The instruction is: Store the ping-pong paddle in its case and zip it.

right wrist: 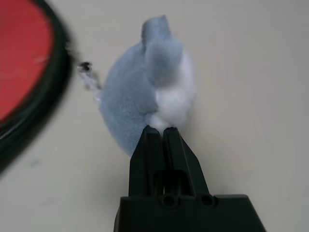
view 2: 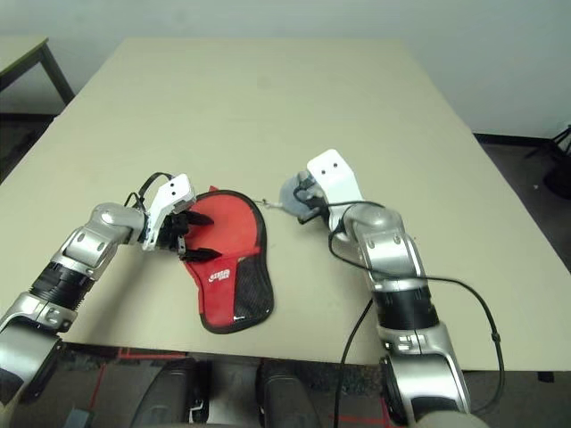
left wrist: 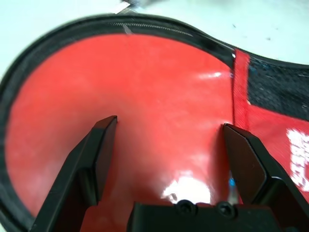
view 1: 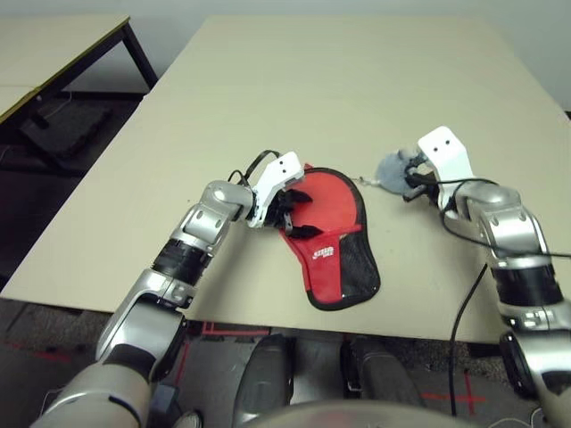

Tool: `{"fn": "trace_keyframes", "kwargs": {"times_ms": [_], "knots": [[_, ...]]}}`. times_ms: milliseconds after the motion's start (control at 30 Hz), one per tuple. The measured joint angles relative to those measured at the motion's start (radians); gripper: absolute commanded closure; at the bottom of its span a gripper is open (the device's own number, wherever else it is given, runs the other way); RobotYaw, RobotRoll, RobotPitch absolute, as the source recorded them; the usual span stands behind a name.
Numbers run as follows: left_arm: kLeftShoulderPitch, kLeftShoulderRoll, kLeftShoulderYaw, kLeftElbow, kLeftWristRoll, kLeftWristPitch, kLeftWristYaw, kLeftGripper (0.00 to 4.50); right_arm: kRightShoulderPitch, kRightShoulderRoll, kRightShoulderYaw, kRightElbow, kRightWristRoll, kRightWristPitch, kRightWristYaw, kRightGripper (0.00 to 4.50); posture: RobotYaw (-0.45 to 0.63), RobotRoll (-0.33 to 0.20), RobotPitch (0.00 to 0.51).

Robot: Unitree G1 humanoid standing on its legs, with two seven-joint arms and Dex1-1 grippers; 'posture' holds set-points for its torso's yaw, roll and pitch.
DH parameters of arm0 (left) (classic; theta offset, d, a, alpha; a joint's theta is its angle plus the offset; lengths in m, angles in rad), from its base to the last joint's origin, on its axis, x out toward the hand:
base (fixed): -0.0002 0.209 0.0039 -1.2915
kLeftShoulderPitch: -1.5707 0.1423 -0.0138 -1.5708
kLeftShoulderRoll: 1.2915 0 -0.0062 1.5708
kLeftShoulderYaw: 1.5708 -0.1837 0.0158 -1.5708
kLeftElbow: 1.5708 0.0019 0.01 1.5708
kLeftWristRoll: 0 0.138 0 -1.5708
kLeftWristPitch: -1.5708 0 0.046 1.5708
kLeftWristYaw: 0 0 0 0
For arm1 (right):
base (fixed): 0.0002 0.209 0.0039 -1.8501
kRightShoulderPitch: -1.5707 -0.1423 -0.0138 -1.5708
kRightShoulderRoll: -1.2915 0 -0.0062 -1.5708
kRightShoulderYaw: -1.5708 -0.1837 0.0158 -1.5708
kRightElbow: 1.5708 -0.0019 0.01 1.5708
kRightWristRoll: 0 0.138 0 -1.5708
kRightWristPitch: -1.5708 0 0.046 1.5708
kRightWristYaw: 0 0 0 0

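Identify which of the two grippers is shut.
The right gripper: its fingers meet at the grey plush charm, whereas the left gripper stands wide open over the red case.

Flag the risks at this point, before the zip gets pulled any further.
The black right gripper is shut at the edge of the grey-and-white plush charm, so the soft fabric might slip out under a pull. The black left gripper stands open over the red, black-trimmed paddle case without clamping it, so the case may slide or twist when the cord tightens.
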Motion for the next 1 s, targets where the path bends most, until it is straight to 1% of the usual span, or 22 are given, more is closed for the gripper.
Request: {"fn": "trace_keyframes", "kwargs": {"times_ms": [100, 133, 233, 300, 433, 533, 600, 733, 800, 867, 933, 1000], "knots": [[-0.027, -0.017, 0.002, 0.06, 0.011, -0.029, 0.01, 0.0, 0.064, -0.058, 0.002, -0.13, 0.041, 0.083, 0.019, 4.49, -0.15, 0.0, 0.132], [-0.035, -0.02, 0.004, 0.076, 0.014, -0.036, 0.01, 0.0, 0.087, -0.082, -0.003, -0.174, 0.059, 0.116, 0.024, 4.49, -0.17, 0.0, 0.133], [-0.042, -0.028, 0.011, 0.105, 0.017, -0.053, 0.01, 0.0, 0.157, -0.152, -0.037, -0.291, 0.11, 0.201, 0.043, 4.49, -0.19, 0.0, 0.139], [-0.047, -0.034, 0.012, 0.121, 0.017, -0.066, 0.01, 0.0, 0.231, -0.208, -0.075, -0.388, 0.154, 0.264, 0.065, 4.49, -0.2, 0.0, 0.141], [-0.059, -0.042, 0.013, 0.154, 0.021, -0.083, 0.01, 0.0, 0.322, -0.274, -0.14, -0.536, 0.247, 0.367, 0.116, 4.49, -0.23, 0.0, 0.145], [-0.075, -0.054, 0.012, 0.187, 0.023, -0.102, 0.009, 0.0, 0.399, -0.346, -0.214, -0.641, 0.339, 0.449, 0.18, 4.49, -0.24, 0.0, 0.149], [-0.083, -0.055, 0.013, 0.206, 0.025, -0.11, 0.009, 0.0, 0.427, -0.375, -0.246, -0.68, 0.379, 0.486, 0.205, 4.49, -0.24, 0.0, 0.149], [-0.101, -0.057, 0.014, 0.24, 0.034, -0.127, 0.009, 0.0, 0.458, -0.395, -0.291, -0.715, 0.452, 0.51, 0.227, 4.49, -0.26, 0.0, 0.153], [-0.106, -0.06, 0.016, 0.249, 0.04, -0.132, 0.009, 0.0, 0.463, -0.421, -0.308, -0.718, 0.514, 0.515, 0.234, 4.49, -0.26, 0.0, 0.153], [-0.108, -0.063, 0.018, 0.259, 0.042, -0.141, 0.008, 0.0, 0.477, -0.451, -0.33, -0.72, 0.613, 0.516, 0.241, 4.49, -0.27, 0.0, 0.153], [-0.109, -0.065, 0.02, 0.266, 0.043, -0.148, 0.008, 0.0, 0.487, -0.457, -0.344, -0.72, 0.675, 0.516, 0.237, 4.49, -0.26, 0.0, 0.151], [-0.113, -0.068, 0.02, 0.274, 0.044, -0.153, 0.008, 0.0, 0.494, -0.46, -0.349, -0.72, 0.712, 0.516, 0.217, 4.49, -0.26, 0.0, 0.151]]}}
